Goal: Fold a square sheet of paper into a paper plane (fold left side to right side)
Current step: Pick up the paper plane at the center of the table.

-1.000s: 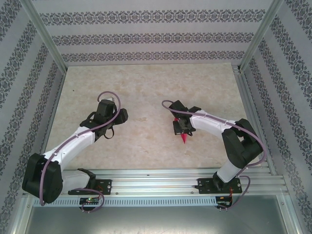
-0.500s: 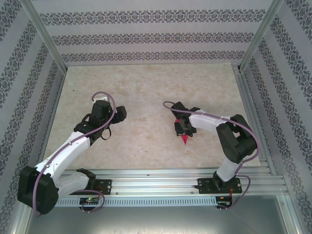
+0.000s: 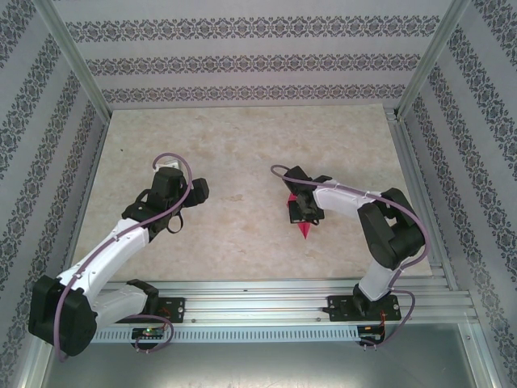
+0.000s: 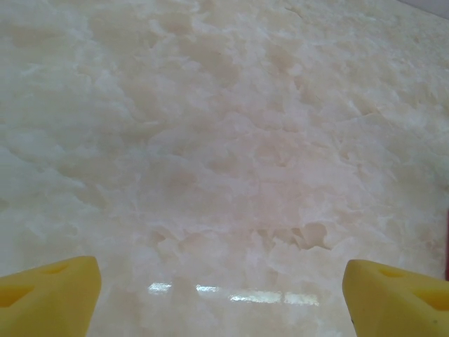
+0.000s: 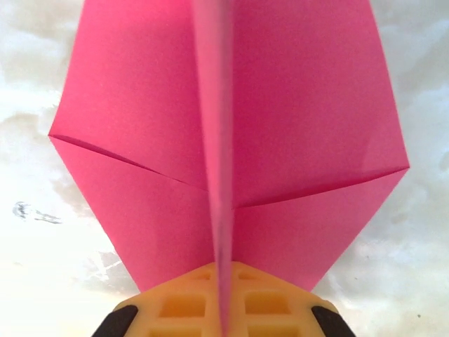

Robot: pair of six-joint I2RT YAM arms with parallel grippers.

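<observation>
Right gripper [image 5: 221, 312] pinches the paper plane [image 5: 302, 126] by its raised centre fold, right of the table [image 3: 242, 145] middle. Left gripper [image 4: 221, 295] is spread wide over the table, well apart from it.

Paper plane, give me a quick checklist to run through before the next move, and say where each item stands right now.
1. Right gripper shut on the plane: ok.
2. Plane pinched at its middle fold, wings spread to both sides: ok.
3. Left gripper open and holding nothing: ok.
4. Left gripper apart from the plane, over the table: ok.
5. Plane lifted off the table or resting on it: cannot tell.
</observation>
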